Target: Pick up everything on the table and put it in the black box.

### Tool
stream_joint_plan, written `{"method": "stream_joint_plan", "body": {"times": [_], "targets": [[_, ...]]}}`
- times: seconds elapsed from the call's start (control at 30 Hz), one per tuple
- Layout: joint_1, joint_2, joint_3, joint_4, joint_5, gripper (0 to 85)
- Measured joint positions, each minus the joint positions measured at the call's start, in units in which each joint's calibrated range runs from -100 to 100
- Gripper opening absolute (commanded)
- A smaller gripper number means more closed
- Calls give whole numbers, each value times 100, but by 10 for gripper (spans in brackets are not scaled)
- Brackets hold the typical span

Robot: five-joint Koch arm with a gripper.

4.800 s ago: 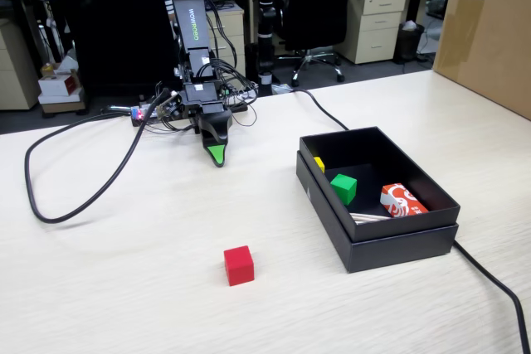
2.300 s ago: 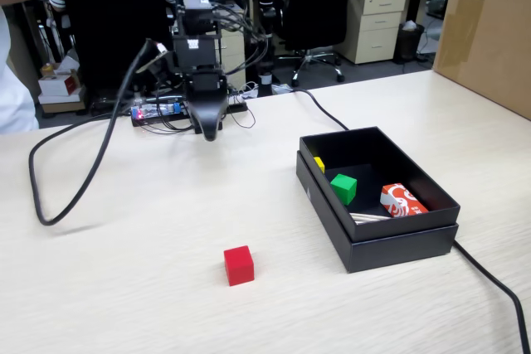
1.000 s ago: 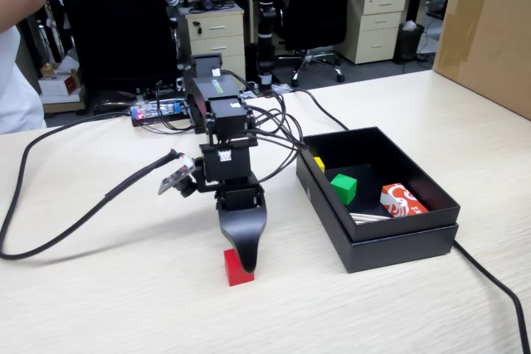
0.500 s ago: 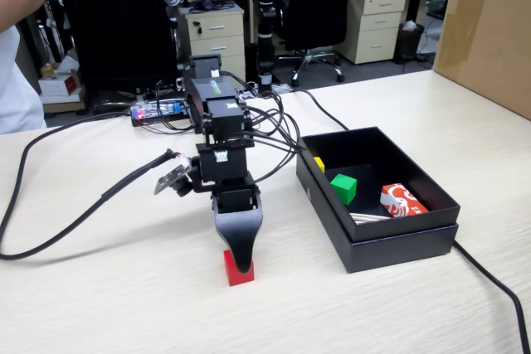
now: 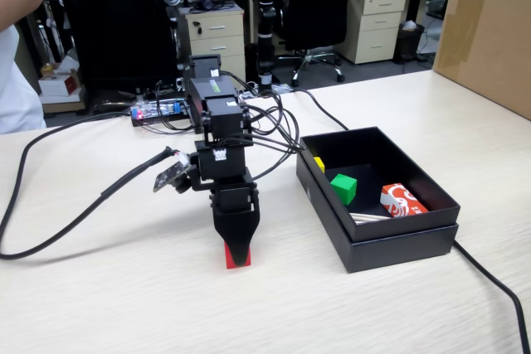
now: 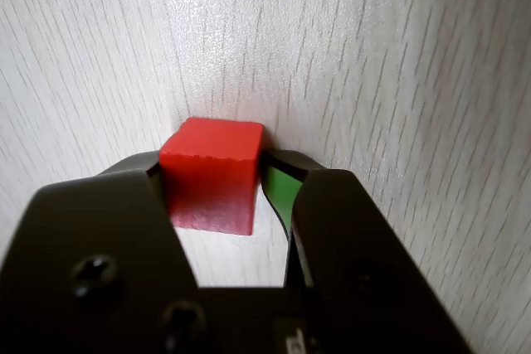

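A red cube point(image 5: 232, 262) rests on the pale wooden table, left of the black box point(image 5: 400, 244). My gripper point(image 5: 239, 249) points straight down over the cube. In the wrist view the red cube point(image 6: 211, 180) sits between the jaws of the gripper point(image 6: 214, 163), the left jaw against its side and the green-padded right jaw at its other side. The cube still touches the table. Inside the box lie a green cube point(image 5: 343, 187), a yellow piece point(image 5: 319, 162) and a red-and-white packet point(image 5: 402, 201).
Thick black cables point(image 5: 50, 238) run across the table to the left and behind the arm. Another cable point(image 5: 489, 279) trails from the box's right corner. A large cardboard box point(image 5: 489, 31) stands at the far right.
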Motion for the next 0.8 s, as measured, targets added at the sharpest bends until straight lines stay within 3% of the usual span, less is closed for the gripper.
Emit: {"method": "stream_joint_plan", "body": {"times": [0.03,0.23,0.47,0.6,0.8], "targets": [[0,0,0,0,0,9],[-29,-104,-9,-46,63,9],[176,-2369,-356,-348,93,8],[703,-4492,-785,-410,98,9],[1563,-5307,-840,-418,181,9]]}}
